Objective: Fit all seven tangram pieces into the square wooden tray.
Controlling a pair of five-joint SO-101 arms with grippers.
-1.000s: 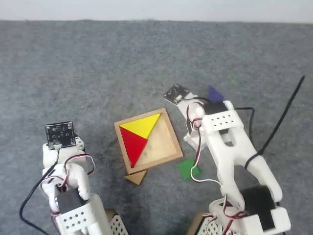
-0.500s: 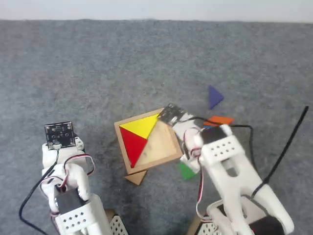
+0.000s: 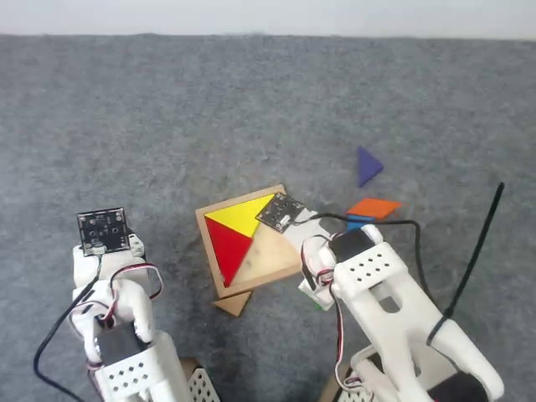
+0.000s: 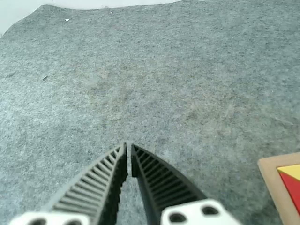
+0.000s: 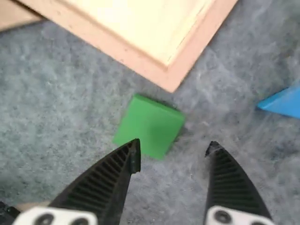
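The square wooden tray lies mid-table and holds a yellow triangle and a red triangle. A tan triangle rests just outside its near corner. My right gripper hangs open over the green square, one finger at the square's edge and the other on bare felt. The square sits beside the tray's corner. A blue piece lies a little way off. In the high view the right arm hides most of the green square. My left gripper is shut and holds nothing over bare felt.
A purple triangle and an orange parallelogram lie right of the tray, with the blue piece next to the orange one. Grey felt covers the table. The tray's edge shows in the left wrist view.
The right arm moved a little from beside the tray's right edge, toward the front, and now hangs over the green square. The left arm kept still.
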